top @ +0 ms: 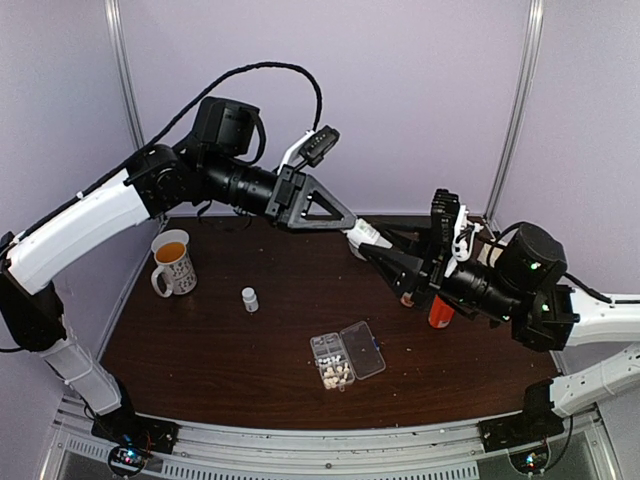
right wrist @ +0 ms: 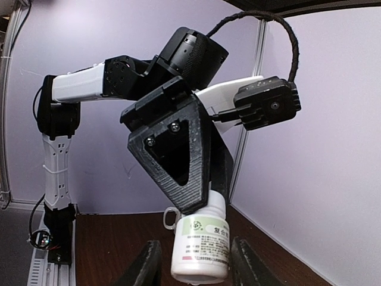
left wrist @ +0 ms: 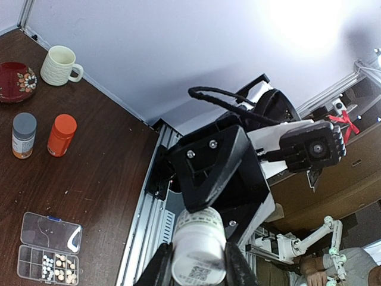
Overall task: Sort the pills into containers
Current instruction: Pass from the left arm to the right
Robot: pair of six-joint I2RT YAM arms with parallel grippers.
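One white bottle [right wrist: 200, 241], left hand [left wrist: 198, 268] clamped on it, right hand [right wrist: 196, 265] apart around it, mug [top: 174, 263] aside

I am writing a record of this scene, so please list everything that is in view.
table: one, dark brown
organiser box: one, clear, lid open, near middle
pills: many, cream-white, in its cells
white bottle: one, held in the air
small white bottle: one, left of the box
orange bottle: one, right side
grey-capped bottle: one, beside the orange bottle
patterned mug: one, white, far left
cream mug: one, by the wall
red dish: one, beside the cream mug
left gripper: black, shut on the white bottle
right gripper: black, jaws apart around that bottle
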